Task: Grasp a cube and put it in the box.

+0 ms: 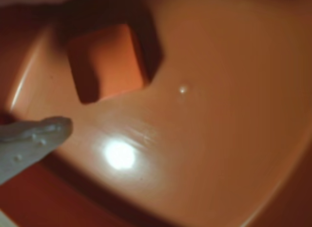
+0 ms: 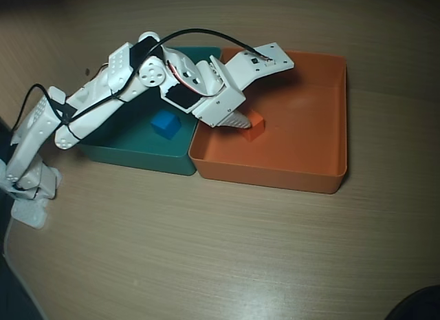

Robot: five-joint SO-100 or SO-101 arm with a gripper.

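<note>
The small orange cube (image 1: 106,61) rests on the floor of the orange box (image 1: 219,139), casting a dark shadow around itself. In the wrist view one pale fingertip (image 1: 41,138) shows at the lower left, a clear gap away from the cube and touching nothing. In the overhead view my gripper (image 2: 245,122) reaches into the near-left part of the box (image 2: 309,107), and the cube (image 2: 254,124) lies right at its tip. The jaws stand open with the cube not between them.
A teal tray (image 2: 137,148) sits against the box's left wall in the overhead view, and a small blue cube (image 2: 166,124) lies in it. My arm stretches across this tray from its base at the left edge. Wooden tabletop surrounds both trays.
</note>
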